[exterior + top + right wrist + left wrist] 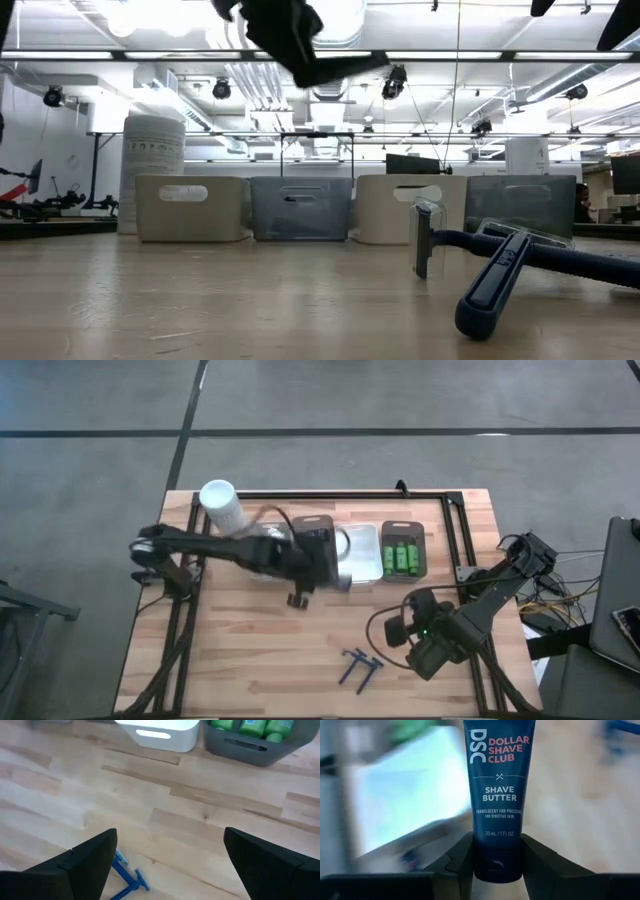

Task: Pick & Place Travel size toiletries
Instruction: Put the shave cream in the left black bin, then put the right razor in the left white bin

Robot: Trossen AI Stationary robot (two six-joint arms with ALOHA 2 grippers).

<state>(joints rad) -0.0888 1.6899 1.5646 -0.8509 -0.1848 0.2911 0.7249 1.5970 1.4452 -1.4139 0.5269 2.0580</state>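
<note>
My left gripper (301, 590) is above the table's middle, just in front of the trays, shut on a dark blue tube (500, 785) labelled shave butter. In the low view the gripper and tube (300, 40) show as a dark shape high above the table. My right gripper (167, 860) is open, above bare wood at the table's right near side. Two dark blue razors (358, 667) lie flat on the wood beside it and show close up in the low view (500, 270). Green bottles (403, 555) stand in the grey tray. My left gripper pinches the tube's dark cap end (497, 862) between its two fingers (462, 860), one on either side. The tube's body reaches straight out past the fingertips toward the table. It is lifted clear of the table.
A row of trays stands along the far side: a dark one (312, 530), a white one (362, 550) and the grey one (403, 532). A tall white cylinder (222, 505) stands at the far left. Bare wood lies at the near left.
</note>
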